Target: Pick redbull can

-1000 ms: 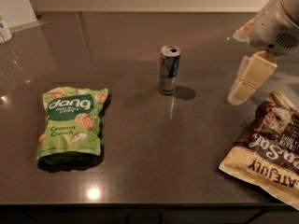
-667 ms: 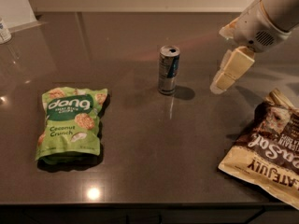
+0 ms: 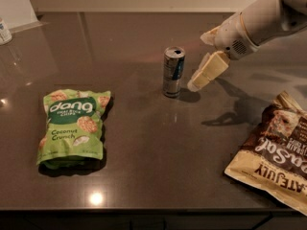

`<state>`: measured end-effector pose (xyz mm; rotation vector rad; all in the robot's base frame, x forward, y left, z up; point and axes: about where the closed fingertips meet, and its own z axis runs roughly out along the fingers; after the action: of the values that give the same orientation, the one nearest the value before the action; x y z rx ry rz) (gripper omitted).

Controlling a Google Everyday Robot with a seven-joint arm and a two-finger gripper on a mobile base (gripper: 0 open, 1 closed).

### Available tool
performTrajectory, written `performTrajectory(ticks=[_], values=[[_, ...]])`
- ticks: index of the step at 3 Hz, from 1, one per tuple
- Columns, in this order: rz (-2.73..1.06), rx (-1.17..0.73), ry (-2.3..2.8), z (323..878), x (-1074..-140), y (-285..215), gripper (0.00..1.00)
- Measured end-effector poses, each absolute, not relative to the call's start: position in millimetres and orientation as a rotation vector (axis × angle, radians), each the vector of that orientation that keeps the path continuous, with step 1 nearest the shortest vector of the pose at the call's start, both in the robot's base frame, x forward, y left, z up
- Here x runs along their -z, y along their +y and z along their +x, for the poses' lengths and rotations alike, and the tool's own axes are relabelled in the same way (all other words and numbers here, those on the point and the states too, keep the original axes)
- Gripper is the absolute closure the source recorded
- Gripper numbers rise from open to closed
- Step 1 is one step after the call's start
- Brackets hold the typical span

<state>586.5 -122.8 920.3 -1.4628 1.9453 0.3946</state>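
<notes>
The redbull can (image 3: 173, 72) is seen standing upright near the middle of the tabletop (image 3: 144, 186), a little towards the far edge, with its silver top facing up. Nothing is touching it. The gripper (image 3: 199, 61) is held just to the right of the can, carried by the arm (image 3: 259, 20) that reaches in from the far right corner. Its fingers (image 3: 208, 72) are spread apart, and nothing is held between them. One is angled down towards the can's lower side; the other is set higher and further back. A narrow gap can be made out between the lower fingertip and the can wall.

The approach step is judged to be in hand: the can is not yet enclosed and no grasp is made.

For the next move, the open jaws would need to be brought leftward until the can's body sits between them, one finger on each side. They would then be closed squarely on the wall. A nudge from the leading finger should be avoided, since so slim a can could easily be tipped.

A green snack bag (image 3: 73, 126) lies flat towards the near left corner. A brown snack bag (image 3: 278, 152) lies by the near right corner. Both are well apart from the can.
</notes>
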Motion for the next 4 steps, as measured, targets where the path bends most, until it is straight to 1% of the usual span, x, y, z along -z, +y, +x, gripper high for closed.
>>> performTrajectory(ticks=[2,3,4], values=[[-1.384,-0.577,1.844,604,-905,-88,0.00],[-1.365,-0.628,1.812,608,-905,-76,0.16],[-1.372,-0.674,1.771,611,-915,-67,0.40]])
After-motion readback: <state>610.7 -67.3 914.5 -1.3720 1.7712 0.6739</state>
